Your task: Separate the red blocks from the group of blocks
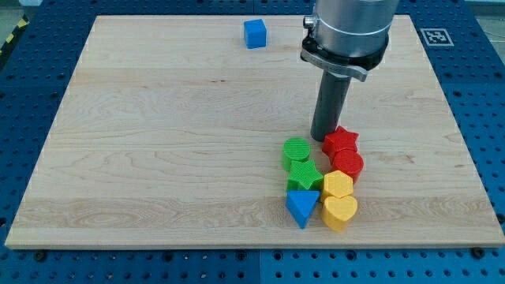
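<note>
- A red star-shaped block [340, 142] is seen at the upper right of a cluster of blocks, right of centre in the lower half of the board.
- A second red block [348, 165], rounded in outline, is seen just below the star and touching it.
- My tip [324, 137] is set down on the board just left of the red star, apparently touching it or nearly so; nothing is gripped, since the rod ends plainly with no jaws.
- A green round block [297, 150] and a green star-shaped block [304, 175] are found to the left of the red pair, stacked one below the other in the view.
- Two yellow blocks are placed below the red ones: a yellow angular block [338, 184] and a yellow heart-shaped block [339, 211].
- A blue triangular block [302, 207] is seen at the cluster's lower left, beside the yellow heart.
- A blue cube [255, 33] is set well apart, near the view's top edge.
- All blocks are shown with smooth, plain sides.
- The wooden board [158, 134] is pale with visible grain, and it is laid on a blue perforated table [481, 95].
- A black-and-white square marker [435, 36] is fixed beyond the board's top right corner; no readable writing is seen.
</note>
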Motion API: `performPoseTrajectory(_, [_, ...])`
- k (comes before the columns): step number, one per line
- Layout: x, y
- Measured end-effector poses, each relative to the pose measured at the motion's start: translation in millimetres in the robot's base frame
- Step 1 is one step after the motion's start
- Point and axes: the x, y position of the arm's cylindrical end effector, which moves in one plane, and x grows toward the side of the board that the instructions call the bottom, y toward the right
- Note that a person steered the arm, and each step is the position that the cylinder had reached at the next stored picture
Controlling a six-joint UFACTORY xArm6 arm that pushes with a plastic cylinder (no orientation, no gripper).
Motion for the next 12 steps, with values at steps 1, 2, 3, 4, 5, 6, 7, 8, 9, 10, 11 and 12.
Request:
performPoseTrajectory(1, [0,3])
performPoseTrajectory(2, [0,0])
performPoseTrajectory(3, [0,-9])
performPoseTrajectory(4, [14,-5])
performPoseTrajectory(5, [26,-1])
performPoseTrajectory(6, [29,5])
performPoseTrajectory(7, [40,21])
performPoseTrajectory(8, [44,21])
performPoseTrajectory(9, [44,17])
performPoseTrajectory(10, [51,18])
performPoseTrajectory(11, [65,24])
performPoseTrajectory(12, [68,29])
